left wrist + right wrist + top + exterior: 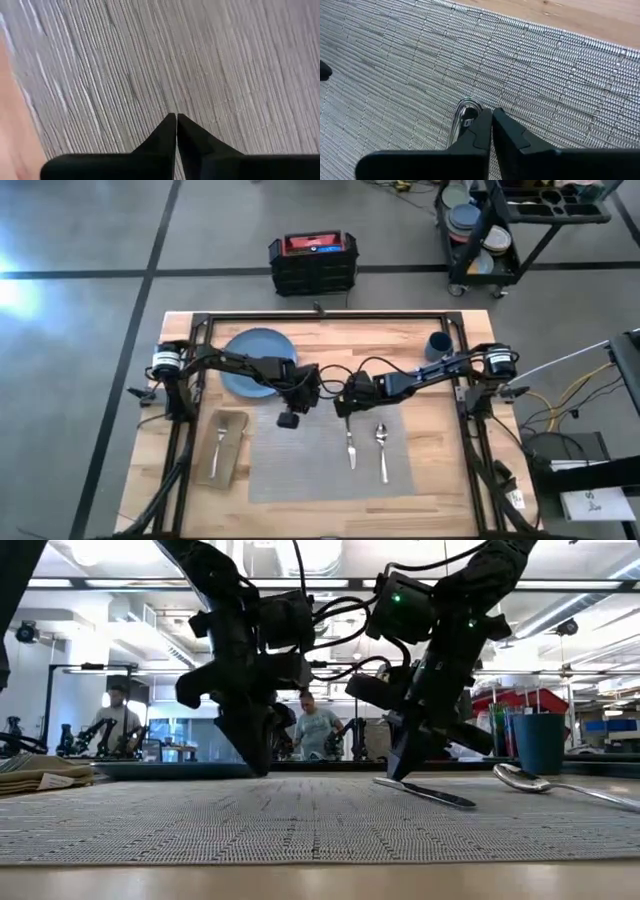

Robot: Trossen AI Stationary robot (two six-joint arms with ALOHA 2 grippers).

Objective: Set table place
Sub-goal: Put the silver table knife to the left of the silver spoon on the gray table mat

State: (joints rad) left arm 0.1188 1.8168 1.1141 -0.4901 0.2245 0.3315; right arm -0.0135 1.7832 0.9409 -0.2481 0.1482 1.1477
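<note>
I see both pairs of fingers pressed together over the placemat (330, 460), my right gripper (492, 116) touching the knife (350, 448).

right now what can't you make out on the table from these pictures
- Round blue plate, high view: its right part is hidden under the left arm.
- Silver knife, high view: its top end is covered by the right gripper.
- Silver fork on the tan folded cloth napkin: tines too small to see.
- Small dark-blue cup, low view: contents hidden by its wall.
</note>
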